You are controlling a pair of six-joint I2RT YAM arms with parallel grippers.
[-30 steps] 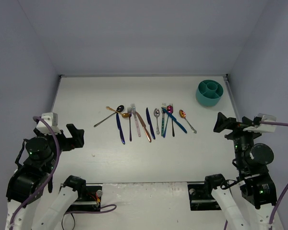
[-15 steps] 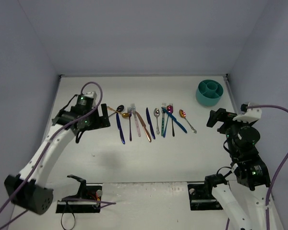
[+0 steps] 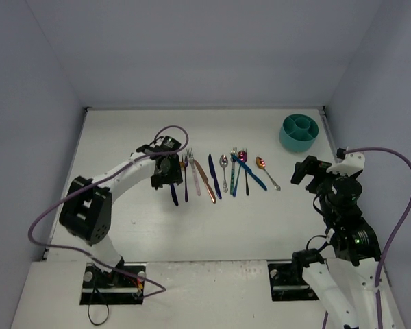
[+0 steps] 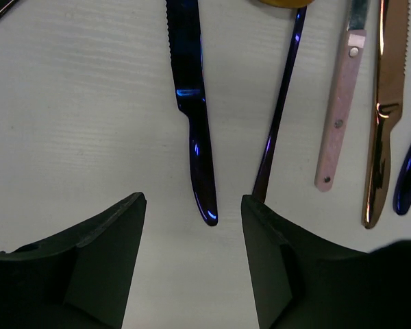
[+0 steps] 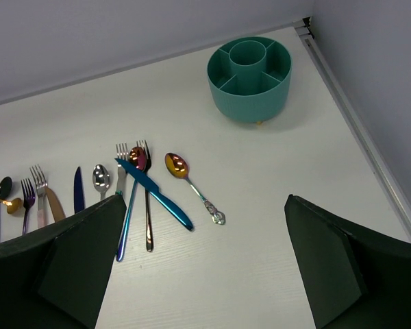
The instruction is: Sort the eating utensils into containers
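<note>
So the left arm just swung out from its tucked spot at the near-left corner. The left gripper (image 4: 192, 214) now sits right over the left end of the utensil row (image 3: 212, 175). Its jaws have pulled in from full spread but there's a clear gap between them. They straddle the handle end of the dark blue knife (image 4: 190, 89) and I don't see them touching it yet. To me that's a grab being lined up, with the first piece not picked up yet. Watch the slim dark handle (image 4: 281, 110) just beside the knife, since the right-hand finger looks very close to its tip. The pink-handled fork (image 4: 339, 123) and copper knife (image 4: 387, 103) lie further over. The right gripper (image 5: 205, 219) has shifted a bit but hangs spread wide over the near right side, holding nothing. The teal caddy (image 5: 250, 103) sits in the far right corner, well apart from the row, and I can't see anything in its compartments, so basically all the sorting is ahead. The surface is a white table (image 3: 260, 219) with a faint grain, boxed in by plain pale lavender walls (image 3: 192, 55).
</note>
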